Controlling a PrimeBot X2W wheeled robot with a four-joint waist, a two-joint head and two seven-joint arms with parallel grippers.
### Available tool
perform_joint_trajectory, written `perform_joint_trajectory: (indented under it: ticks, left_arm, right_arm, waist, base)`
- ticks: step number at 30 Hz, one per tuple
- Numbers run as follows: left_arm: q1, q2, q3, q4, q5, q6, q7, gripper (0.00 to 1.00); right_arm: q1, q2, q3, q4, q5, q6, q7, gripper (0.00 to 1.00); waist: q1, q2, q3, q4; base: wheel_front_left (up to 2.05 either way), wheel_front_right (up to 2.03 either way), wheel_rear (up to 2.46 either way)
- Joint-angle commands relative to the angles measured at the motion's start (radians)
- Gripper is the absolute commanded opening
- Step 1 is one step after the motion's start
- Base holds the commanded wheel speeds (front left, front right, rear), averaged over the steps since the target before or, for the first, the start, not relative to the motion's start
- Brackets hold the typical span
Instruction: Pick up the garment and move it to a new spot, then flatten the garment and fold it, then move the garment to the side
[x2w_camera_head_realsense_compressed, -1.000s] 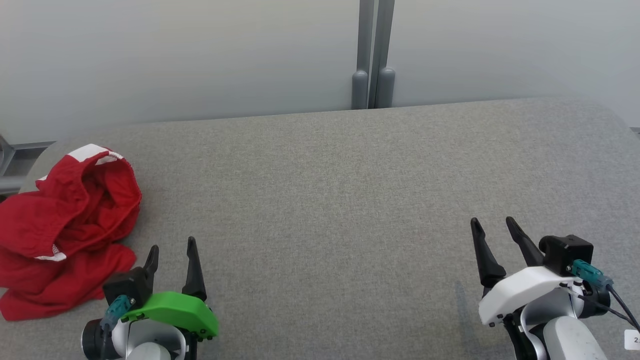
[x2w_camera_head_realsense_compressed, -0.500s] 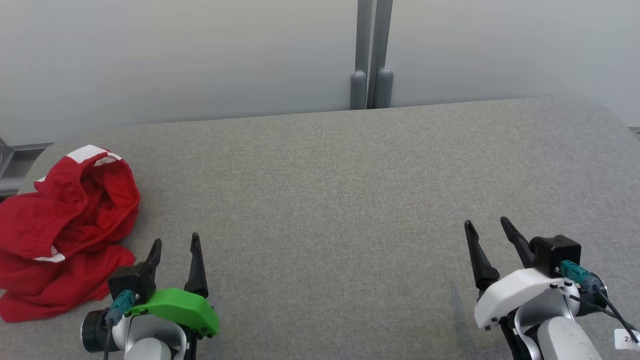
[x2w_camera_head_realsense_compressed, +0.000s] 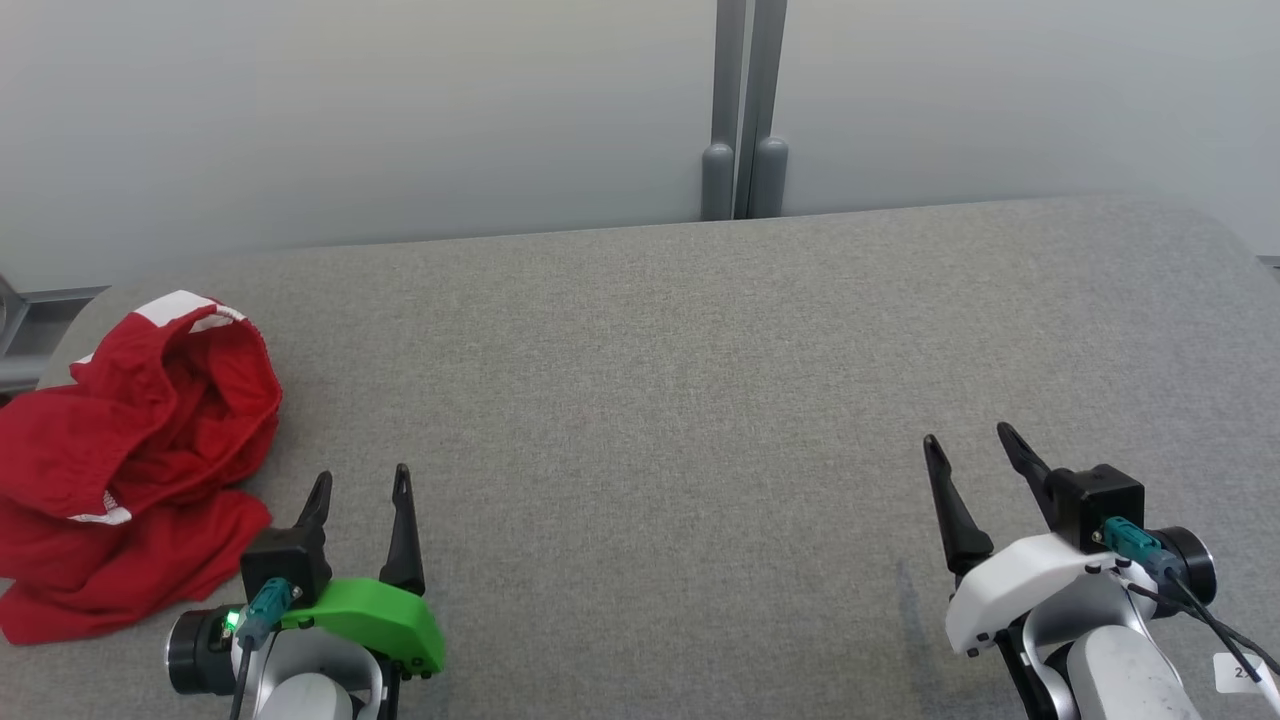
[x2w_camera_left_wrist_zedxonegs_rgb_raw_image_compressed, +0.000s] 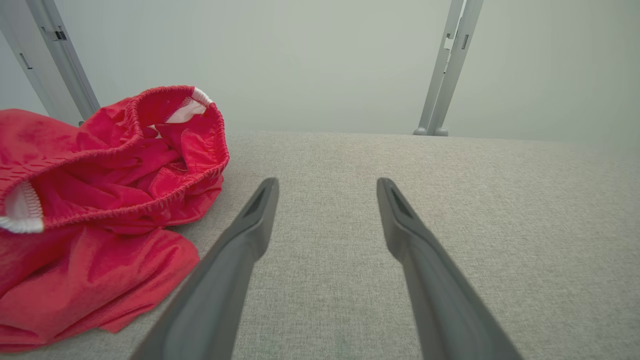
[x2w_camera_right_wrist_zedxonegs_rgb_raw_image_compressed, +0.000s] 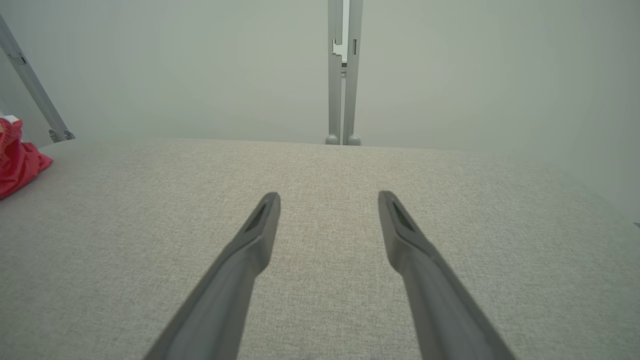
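Red, thin fabric: the garment (x2w_camera_head_realsense_compressed: 130, 460) lies crumpled in a heap at the left end of the grey worktop (x2w_camera_head_realsense_compressed: 680, 380) and runs out of the head view on that side. White trim shows at two places. In the left wrist view a gathered elastic band (x2w_camera_left_wrist_zedxonegs_rgb_raw_image_compressed: 160, 92) stands up and open like a mouth.

Left hand (x2w_camera_head_realsense_compressed: 361, 474): fingers apart, empty, just beside the heap's near right corner, not touching it. Right hand (x2w_camera_head_realsense_compressed: 966, 434): fingers apart, empty, well apart from the garment over bare worktop.

Assessment: the pick-up is not yet begun. The cloth appears light, limp and unbreakable. It should sag and trail when lifted, and its smooth weave may slip in a shallow pinch. The elastic band is judged the best hold, being thicker, raised off the surface and facing the left hand. A pinch in the loose lower folds risks taking several layers, or only one.
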Motion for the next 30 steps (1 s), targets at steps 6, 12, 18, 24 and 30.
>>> perform_joint_trajectory:
  ticks: [6,12,18,24,30]
  left_arm:
    - [-0.015,0.008,0.002,0.002,-0.006,0.008,-0.003,1.00]
    - [-0.016,0.009,-0.001,-0.005,-0.014,0.012,0.002,1.00]
    - [-0.018,0.011,-0.003,-0.007,-0.022,0.017,0.005,1.00]
    - [-0.016,0.015,-0.009,-0.014,-0.031,0.018,0.011,1.00]
    - [-0.011,0.024,-0.013,-0.022,-0.036,0.019,0.025,1.00]
  right_arm:
    - [-0.004,-0.004,0.001,0.002,-0.001,0.000,-0.002,1.00]
    - [-0.008,-0.004,-0.002,0.007,0.004,0.000,-0.004,1.00]
    - [-0.004,-0.004,-0.010,0.009,0.010,0.000,-0.007,1.00]
    - [0.010,-0.004,-0.019,0.000,0.018,0.000,-0.016,1.00]
    - [0.020,-0.004,-0.014,-0.001,0.041,0.000,-0.028,1.00]
  waist:
    - [0.0000,0.0000,-0.002,-0.004]
    - [0.0000,0.0000,-0.001,-0.004]
    - [0.0000,0.0000,0.001,0.012]
    - [0.0000,0.0000,0.002,0.086]
    - [0.0000,0.0000,0.001,0.186]
  base:
    - [0.00,0.00,0.00]
    - [0.00,0.00,0.00]
    - [0.00,0.00,0.00]
    - [0.00,0.00,0.00]
    - [0.00,0.00,0.00]
